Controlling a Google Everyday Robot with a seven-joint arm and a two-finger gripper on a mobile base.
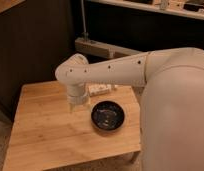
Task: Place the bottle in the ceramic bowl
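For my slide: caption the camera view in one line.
The hand hangs over the wooden table left of the ceramic bowl; the bottle lies beyond them.

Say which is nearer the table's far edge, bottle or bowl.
The bottle, whitish, just behind the gripper; the black bowl sits nearer the camera.

High over-shoulder view, gripper [78, 106] above table [40, 135]

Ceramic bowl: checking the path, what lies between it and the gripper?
Bare wooden table only, per the camera view; gripper hangs just left of the bowl.
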